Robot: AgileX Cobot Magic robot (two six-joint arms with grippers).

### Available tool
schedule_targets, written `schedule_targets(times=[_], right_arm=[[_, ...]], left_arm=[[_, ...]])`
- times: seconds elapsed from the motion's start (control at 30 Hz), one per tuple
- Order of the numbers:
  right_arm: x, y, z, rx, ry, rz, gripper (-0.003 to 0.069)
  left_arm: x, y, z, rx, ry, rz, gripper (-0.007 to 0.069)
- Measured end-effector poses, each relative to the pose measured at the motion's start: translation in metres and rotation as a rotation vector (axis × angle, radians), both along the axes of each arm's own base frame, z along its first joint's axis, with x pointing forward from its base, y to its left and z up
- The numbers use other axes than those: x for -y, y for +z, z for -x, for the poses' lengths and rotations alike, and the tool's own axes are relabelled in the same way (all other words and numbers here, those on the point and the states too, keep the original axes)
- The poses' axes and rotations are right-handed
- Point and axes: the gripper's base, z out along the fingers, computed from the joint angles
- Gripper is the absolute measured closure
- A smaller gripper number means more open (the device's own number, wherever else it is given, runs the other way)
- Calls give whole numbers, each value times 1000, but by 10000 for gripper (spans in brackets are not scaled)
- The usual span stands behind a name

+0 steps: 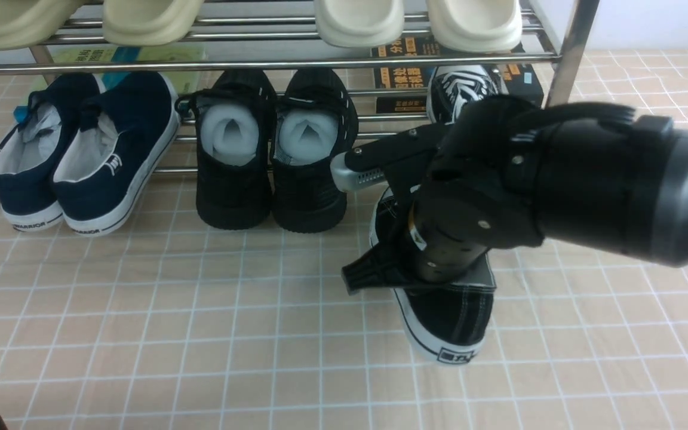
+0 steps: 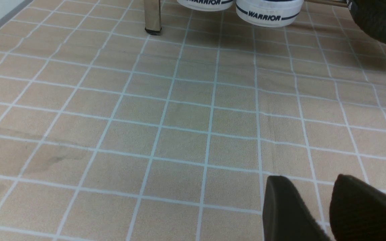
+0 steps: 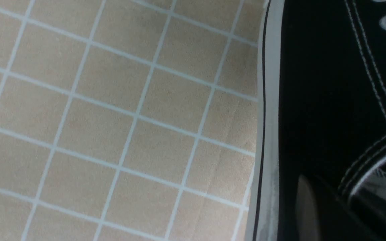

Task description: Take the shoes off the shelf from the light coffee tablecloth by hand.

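Our right gripper (image 1: 405,267) pinches, jaws narrow, the collar of 1 black canvas sneaker (image 1: 448,322) held just above the light coffee tablecloth (image 1: 200,334), long axis near to far, heel near, toe toward the chrome shelf (image 1: 565,65). Its mate (image 1: 460,89) sits on the lower tier directly beyond, likeliest a right-arm reach. Our left gripper (image 2: 310,190) hangs spread and empty, well left.

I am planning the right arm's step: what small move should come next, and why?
Probably lower the right gripper and let go: its shoe still seems to hang just above the cloth, clear of the shelf; its mate waits there.
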Motion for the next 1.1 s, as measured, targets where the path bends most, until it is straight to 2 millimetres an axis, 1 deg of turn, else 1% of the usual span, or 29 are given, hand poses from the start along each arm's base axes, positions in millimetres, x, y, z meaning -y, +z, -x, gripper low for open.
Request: schedule_targets(times=[0.1,0.23,0.37,0.4,0.43,0.47,0.53,0.6,0.63,0.67,0.73,0.8,0.9,0.97,1.07,1.1], right_arm=[[-5,-7,-4,2,-32,-34,639],[-8,-9,-6,5,-57,-71,629],[-10,-9,-6,8,-67,-94,573],[-11,-9,-6,8,-67,-104,536],[-11,-9,-6,8,-67,-107,518],[-11,-9,-6,1,-71,-114,472],[-12,-8,-5,-11,-72,-125,403],[-13,-5,-5,-16,-49,-119,370],[-13,-5,-5,-16,-45,-117,368],[-13,1,-7,-12,-14,-99,365],[-10,18,-14,-10,24,-74,406],[-4,33,-21,-11,31,-63,468],[15,56,-40,-2,11,-56,605],[30,67,-53,22,-26,-66,662],[55,75,-74,55,-96,-82,667],[56,75,-75,58,-99,-84,666]], left_arm=[[0,0,0,0,0,0,385],[0,0,0,0,0,0,385],[0,0,0,0,0,0,385],[0,0,0,0,0,0,385],[0,0,0,0,0,0,385],[0,0,0,0,0,0,385],[0,0,0,0,0,0,385],[0,0,0,0,0,0,385],[0,0,0,0,0,0,385],[0,0,0,0,0,0,385],[0,0,0,0,0,0,385],[0,0,0,0,0,0,385],[0,0,0,0,0,0,385],[0,0,0,0,0,0,385],[0,0,0,0,0,0,385],[0,0,0,0,0,0,385]])
